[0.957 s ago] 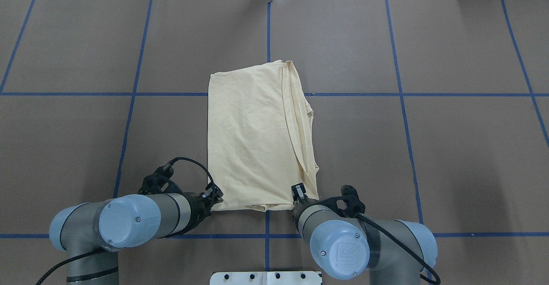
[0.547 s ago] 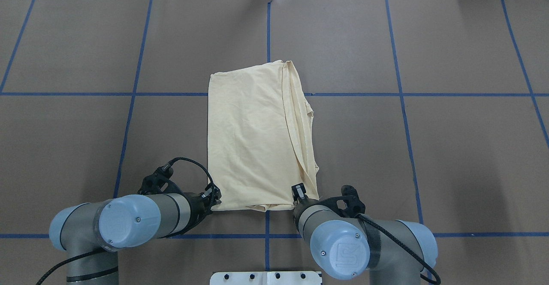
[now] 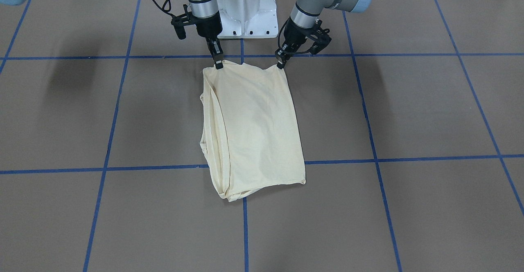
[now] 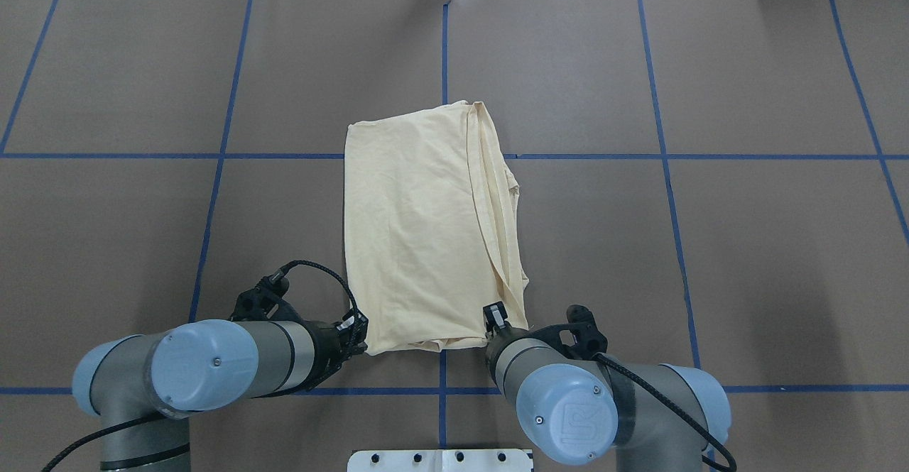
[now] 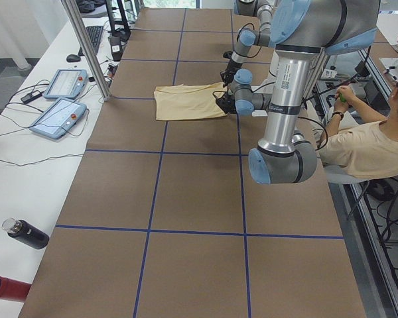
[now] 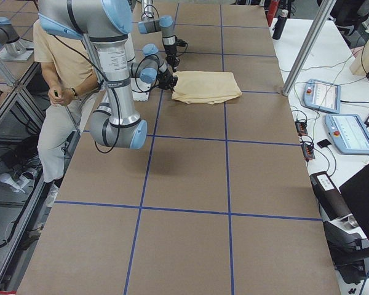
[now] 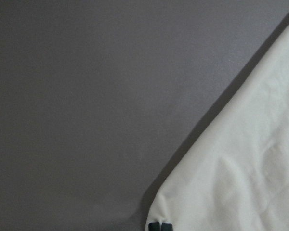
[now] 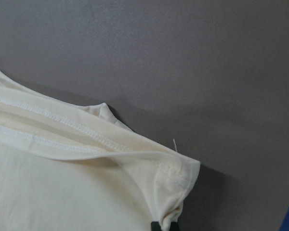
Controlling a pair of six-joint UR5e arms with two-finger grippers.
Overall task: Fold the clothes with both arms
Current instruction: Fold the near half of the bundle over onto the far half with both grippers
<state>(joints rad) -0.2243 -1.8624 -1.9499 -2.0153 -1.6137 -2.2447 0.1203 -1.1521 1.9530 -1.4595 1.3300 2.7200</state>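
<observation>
Two near corners of the folded T-shirt are held, one by each pincer. The shirt lies as a long rectangle at the middle of the brown desk, across a blue tape line, its short near edge toward the robot.

At the left of the overhead view, the left arm lies low, with its forearm pointing inward at the shirt's near-left corner. That view hides most of the fingertips under the wrist. The front-facing view shows the left pincer slanting down onto the corner. The left wrist camera shows its pads pressed together at the very tip of the cloth, so it is clenched on the shirt.

The overhead and right wrist views show the stacked stitched hems running along the shirt's right side.

At the right, the right arm bends in from below, wrist steeply down. The right pincer is closed on the near-right corner, which the front-facing view shows drawn up slightly to its tip.
</observation>
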